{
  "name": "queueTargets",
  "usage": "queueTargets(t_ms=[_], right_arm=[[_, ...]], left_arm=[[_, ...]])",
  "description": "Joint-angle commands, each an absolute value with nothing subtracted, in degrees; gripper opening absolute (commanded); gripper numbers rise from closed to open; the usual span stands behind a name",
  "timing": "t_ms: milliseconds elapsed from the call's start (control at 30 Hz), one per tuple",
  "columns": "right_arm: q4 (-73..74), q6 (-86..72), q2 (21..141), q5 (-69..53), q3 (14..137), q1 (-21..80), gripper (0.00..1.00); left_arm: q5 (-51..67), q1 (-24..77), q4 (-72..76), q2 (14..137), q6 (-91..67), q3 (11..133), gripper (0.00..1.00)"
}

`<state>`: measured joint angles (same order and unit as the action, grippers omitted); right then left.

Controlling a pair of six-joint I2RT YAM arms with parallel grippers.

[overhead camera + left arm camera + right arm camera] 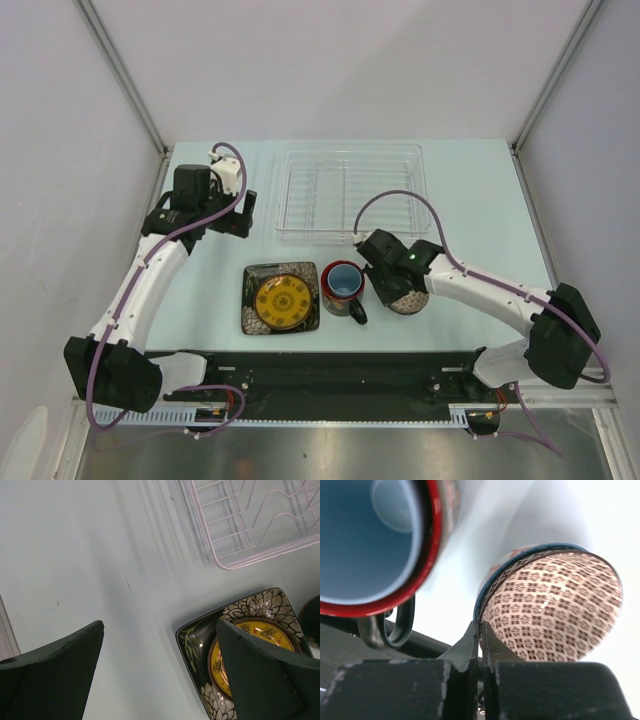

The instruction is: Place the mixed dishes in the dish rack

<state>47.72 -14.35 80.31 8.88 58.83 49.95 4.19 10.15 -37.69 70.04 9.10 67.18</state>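
The small patterned bowl (555, 605) sits on the table right of the red mug (375, 545), whose inside is light blue. My right gripper (480, 630) is shut on the bowl's near-left rim, one finger inside and one outside. From above, the right gripper (392, 288) covers most of the bowl (412, 302), with the mug (343, 285) just to its left. The square dark plate (281, 298) with a yellow centre lies left of the mug. My left gripper (244, 214) hangs open beside the dish rack (350, 190), holding nothing. In the left wrist view, the left gripper (160, 625) is above bare table, next to the plate (197, 642).
The clear rack (260, 525) stands at the back middle of the table, its ribs showing. White walls and metal posts bound the table on the left, right and back. A black rail (320, 375) runs along the near edge between the arm bases.
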Motion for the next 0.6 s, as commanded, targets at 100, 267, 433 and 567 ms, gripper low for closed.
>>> queueTargets(t_ms=[100, 267, 433, 567], right_arm=[[47.11, -14.50, 73.83, 4.22, 62.75, 45.09, 0.00], [47.37, -14.59, 73.56, 2.72, 63.28, 43.42, 0.00], [46.06, -14.77, 71.55, 0.62, 65.30, 40.88, 0.00], [44.39, -16.26, 70.31, -7.73, 66.09, 35.87, 0.00]], left_arm=[[4.04, 10.28, -35.33, 68.38, 9.32, 66.45, 1.00], [4.22, 10.28, -35.24, 68.64, 9.32, 66.36, 1.00], [4.13, 10.28, -34.81, 68.82, 9.14, 65.83, 1.00], [3.96, 10.28, -34.63, 68.91, 9.14, 65.65, 1.00]])
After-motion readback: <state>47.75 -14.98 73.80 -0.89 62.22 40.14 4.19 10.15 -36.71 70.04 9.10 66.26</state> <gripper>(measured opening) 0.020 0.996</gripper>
